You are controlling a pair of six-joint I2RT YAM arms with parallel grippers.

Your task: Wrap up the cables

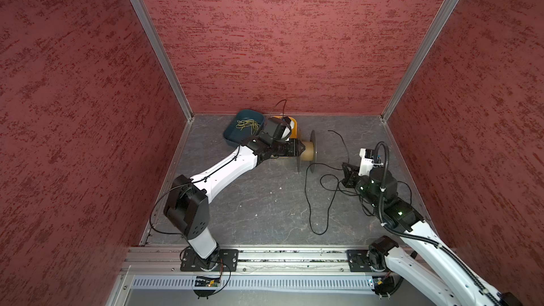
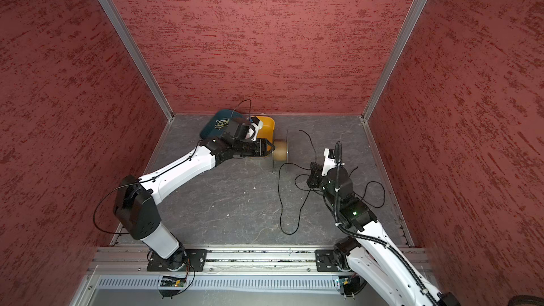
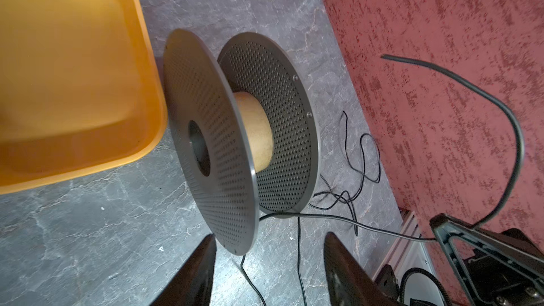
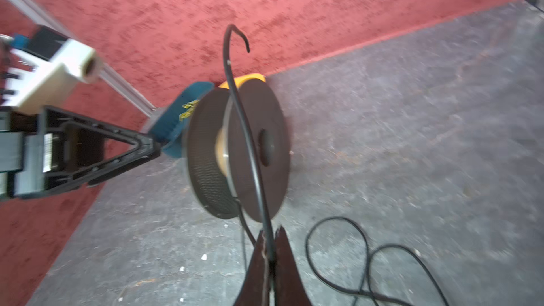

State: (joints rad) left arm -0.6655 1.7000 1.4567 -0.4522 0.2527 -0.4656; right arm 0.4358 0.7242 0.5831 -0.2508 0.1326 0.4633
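A spool [image 1: 308,151] with two dark perforated flanges and a tan core stands on edge on the grey floor in both top views [image 2: 281,152]. My left gripper [image 3: 269,238] is open at its left side, and the fingers are still short of the near flange, with nothing between them. A thin black cable [image 1: 309,201] lies in loose loops on the floor to the right of the spool. My right gripper [image 4: 269,231] is shut on the cable [image 4: 244,130] just right of the spool. The cable's free end curls upward from the shut fingers.
An orange bin [image 1: 294,130] stands right behind the spool against the back wall. A blue bin [image 1: 232,136] with yellow-green strands [image 1: 248,125] sits to its left. Red walls close three sides, and an aluminium rail [image 1: 294,256] runs along the front.
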